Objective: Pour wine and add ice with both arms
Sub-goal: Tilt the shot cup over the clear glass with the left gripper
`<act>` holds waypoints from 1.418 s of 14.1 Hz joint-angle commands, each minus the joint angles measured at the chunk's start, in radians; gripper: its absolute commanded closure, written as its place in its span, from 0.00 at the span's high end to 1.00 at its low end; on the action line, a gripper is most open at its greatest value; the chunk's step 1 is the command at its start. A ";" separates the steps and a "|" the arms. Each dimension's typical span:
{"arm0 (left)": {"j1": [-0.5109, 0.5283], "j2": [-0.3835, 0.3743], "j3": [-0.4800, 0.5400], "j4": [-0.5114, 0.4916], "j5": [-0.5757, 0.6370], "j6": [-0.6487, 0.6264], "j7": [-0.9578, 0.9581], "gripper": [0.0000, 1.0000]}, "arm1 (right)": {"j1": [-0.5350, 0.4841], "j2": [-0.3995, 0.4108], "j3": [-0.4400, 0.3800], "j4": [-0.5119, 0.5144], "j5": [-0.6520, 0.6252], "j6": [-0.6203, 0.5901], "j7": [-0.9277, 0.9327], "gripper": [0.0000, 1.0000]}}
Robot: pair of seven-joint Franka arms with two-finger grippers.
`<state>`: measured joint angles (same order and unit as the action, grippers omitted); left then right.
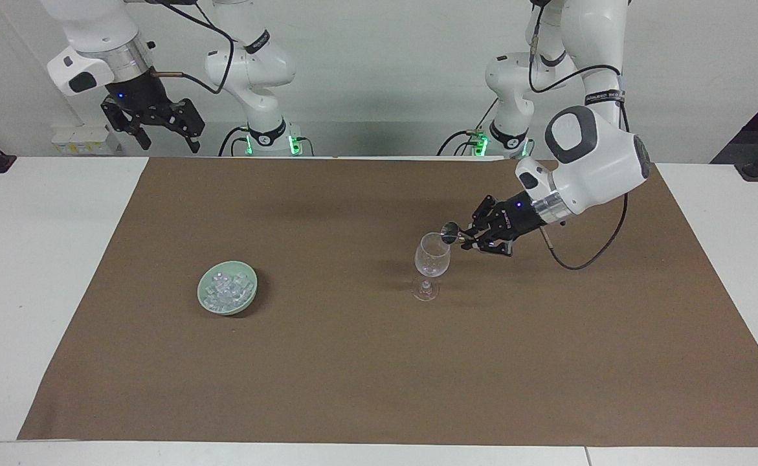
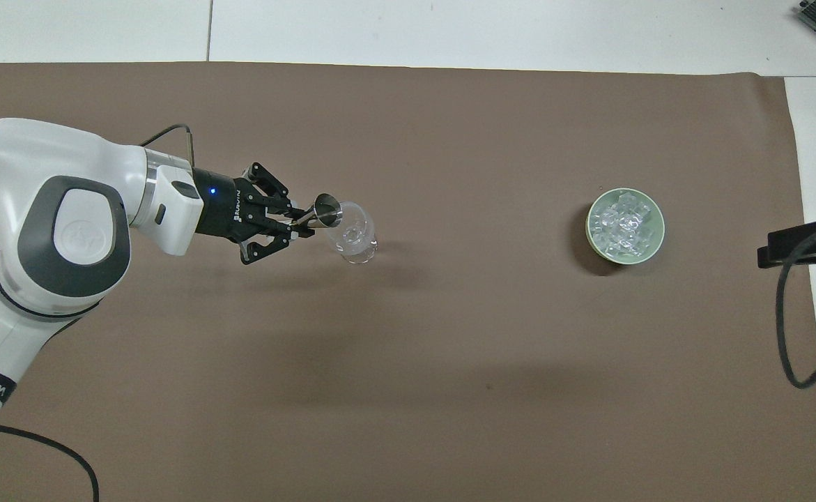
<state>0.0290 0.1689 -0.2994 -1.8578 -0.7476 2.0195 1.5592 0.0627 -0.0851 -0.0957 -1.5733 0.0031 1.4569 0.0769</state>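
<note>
Clearly my left gripper point(image 1: 461, 238) is pinched tight on a small steel measuring cup point(image 1: 448, 230), tipped on its side with its mouth over the rim of the clear stemmed wine glass point(image 1: 432, 265). From the overhead view the cup point(image 2: 326, 210) sits right at the lip of the glass point(image 2: 353, 237), so close that I cannot tell whether metal touches glass.

That is where I judge the trouble lies. The glass is tall on a narrow foot; if I drift sideways or dip while the cup is tilted, I could nudge the bowl and topple it onto the brown paper mat point(image 1: 379, 362). The cup also hangs at the rim's edge rather than over its middle, so any liquid could run down the outside. My grip is on a slim part of the cup, and it might twist.

Well apart from my left gripper, toward the right arm's end of the table, the small clear ice cubes point(image 1: 226, 289) lie heaped in the pale green bowl point(image 1: 250, 282).

My right gripper point(image 1: 157, 128) waits, jaws spread wide and empty, raised at that same end.
</note>
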 commanded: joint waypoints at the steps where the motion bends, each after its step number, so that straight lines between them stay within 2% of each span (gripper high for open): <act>1: -0.034 -0.014 0.019 0.006 0.039 0.016 -0.065 0.00 | -0.015 -0.016 0.008 -0.014 0.026 0.014 -0.014 1.00; 10: -0.049 -0.003 0.017 0.052 0.131 0.008 -0.148 0.00 | -0.015 -0.016 0.008 -0.014 0.026 0.014 -0.014 1.00; 14: -0.052 -0.008 0.017 0.072 0.212 0.001 -0.226 0.00 | -0.015 -0.016 0.008 -0.014 0.026 0.014 -0.014 1.00; 20: -0.095 -0.011 0.019 0.078 0.272 0.001 -0.289 0.00 | -0.015 -0.016 0.008 -0.014 0.026 0.014 -0.014 1.00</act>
<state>-0.0404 0.1685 -0.2998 -1.7853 -0.5132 2.0241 1.2971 0.0627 -0.0851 -0.0957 -1.5733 0.0031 1.4569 0.0769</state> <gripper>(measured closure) 0.780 0.000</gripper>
